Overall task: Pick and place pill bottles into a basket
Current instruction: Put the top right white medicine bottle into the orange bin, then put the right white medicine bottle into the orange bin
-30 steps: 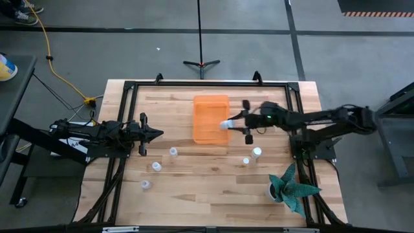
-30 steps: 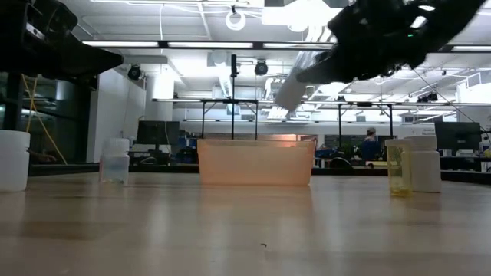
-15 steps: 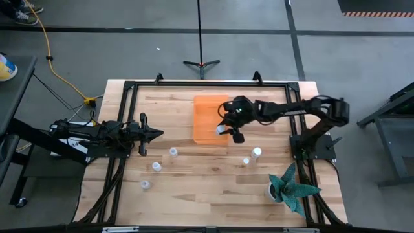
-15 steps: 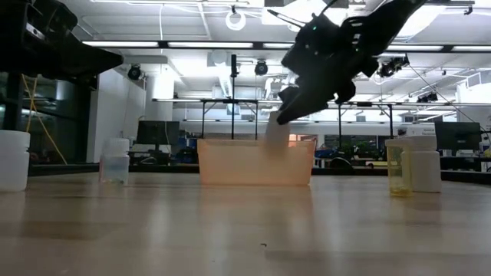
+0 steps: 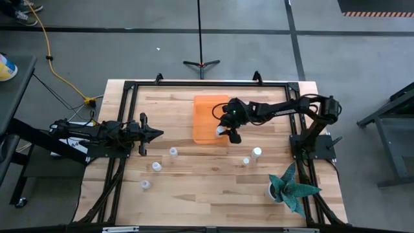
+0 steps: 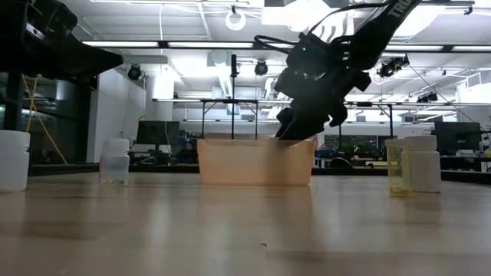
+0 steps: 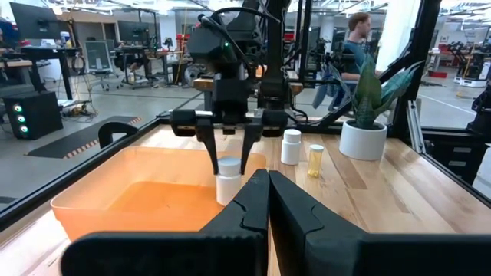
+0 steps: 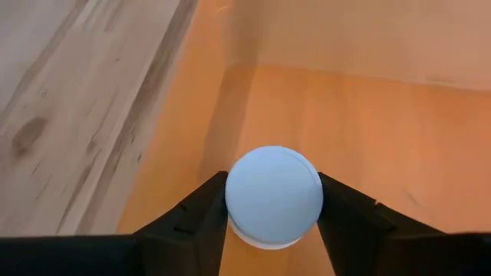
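In the low view the basket (image 6: 256, 162) wall hides the tips of the right pincer (image 6: 295, 132) and the pill bottle it carries; the left arm shows there only as a dark mass cut off at the upper corner. From above, the right pincer (image 5: 224, 130) reaches over the basket (image 5: 208, 110) near its corner on the plant side, and the held pill bottle (image 5: 221, 130) shows as a small white spot at the basket's edge; how deep it sits cannot be judged there. The right wrist view settles the grip: the 2 dark fingers (image 8: 196, 215) press on either side of the bottle's white cap (image 8: 274, 195), with the orange floor and wall of the basket (image 8: 368, 130) behind it. The left wrist view shows the same bottle (image 7: 228, 178) pinched upright, low inside the basket (image 7: 130, 195); whether it touches the floor is unclear, and nothing else can be made out inside.

The left pincer (image 5: 154, 134) waits over the tabletop (image 5: 213, 184) well apart from the basket, its fingers (image 7: 253, 201) pressed together. 3 loose bottles (image 5: 173, 152) (image 5: 156, 166) (image 5: 145, 184) stand near it; 2 more (image 5: 246, 160) (image 5: 257, 153) stand between the basket and the potted plant (image 5: 288, 186).
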Controlling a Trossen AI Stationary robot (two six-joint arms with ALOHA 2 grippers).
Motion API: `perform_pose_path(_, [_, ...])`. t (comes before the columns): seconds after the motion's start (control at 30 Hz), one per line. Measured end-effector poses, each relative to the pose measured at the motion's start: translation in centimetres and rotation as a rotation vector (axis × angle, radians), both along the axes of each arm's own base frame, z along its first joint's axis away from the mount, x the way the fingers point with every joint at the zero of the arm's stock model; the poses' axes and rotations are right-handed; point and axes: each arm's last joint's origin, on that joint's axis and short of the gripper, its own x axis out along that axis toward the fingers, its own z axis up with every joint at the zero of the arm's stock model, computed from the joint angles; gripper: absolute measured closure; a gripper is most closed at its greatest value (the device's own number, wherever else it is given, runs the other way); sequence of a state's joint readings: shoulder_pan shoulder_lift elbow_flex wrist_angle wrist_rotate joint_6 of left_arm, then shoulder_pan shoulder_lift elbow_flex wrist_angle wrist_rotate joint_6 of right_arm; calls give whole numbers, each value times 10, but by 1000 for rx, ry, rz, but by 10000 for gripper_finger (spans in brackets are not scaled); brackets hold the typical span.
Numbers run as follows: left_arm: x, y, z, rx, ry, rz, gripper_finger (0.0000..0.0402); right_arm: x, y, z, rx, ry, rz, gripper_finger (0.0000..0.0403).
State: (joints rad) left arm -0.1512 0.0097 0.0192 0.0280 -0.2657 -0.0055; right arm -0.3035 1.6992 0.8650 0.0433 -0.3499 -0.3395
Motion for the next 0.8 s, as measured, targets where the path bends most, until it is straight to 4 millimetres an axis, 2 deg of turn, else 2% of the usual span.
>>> perform_pose_path(0.27, [0, 0, 0, 0, 0, 2, 355, 5, -3, 15, 10, 16, -9, 123])
perform_pose_path(0.33, [0, 0, 0, 0, 0, 2, 355, 8, -3, 25, -4, 24, 7, 108])
perform_pose_path(0.47, [0, 0, 0, 0, 0, 2, 355, 7, -6, 55, -5, 68, 19, 101])
perform_pose_path(0.57, [0, 0, 0, 0, 0, 3, 355, -4, -6, 69, 22, 170, 22, 102])
perform_pose_path(0.8, [0, 0, 0, 0, 0, 4, 355, -33, 6, 71, 139, 427, -17, 102])
